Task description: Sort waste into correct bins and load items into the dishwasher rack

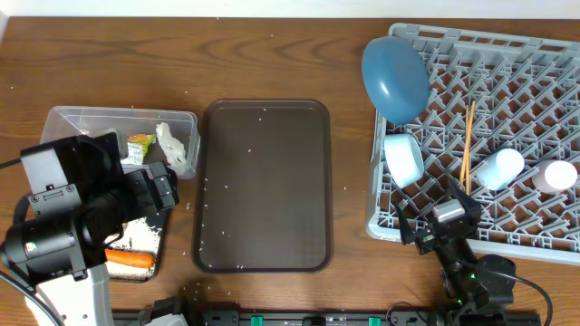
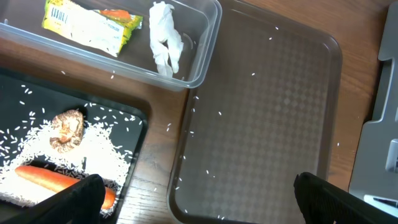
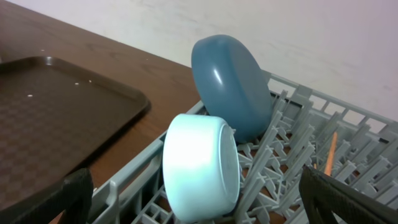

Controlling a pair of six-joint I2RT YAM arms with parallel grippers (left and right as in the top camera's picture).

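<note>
Left gripper (image 2: 202,202) hangs just left of the serving tray, jaws spread wide and empty. Loose rice grains (image 2: 253,74) dot that tray and lie just beside its rim. They look tiny, weightless and likely unpinchable, so tipping the tray by its rim seems wiser.

Ahead of the right gripper (image 1: 435,228), pale blue bowl (image 3: 202,165) on edge in the rack (image 3: 292,155), blue plate (image 3: 230,84) leaning behind it; just beside the left gripper (image 1: 160,188), carrot (image 2: 50,177) and rice (image 2: 106,149) in black tray (image 2: 118,109)
</note>
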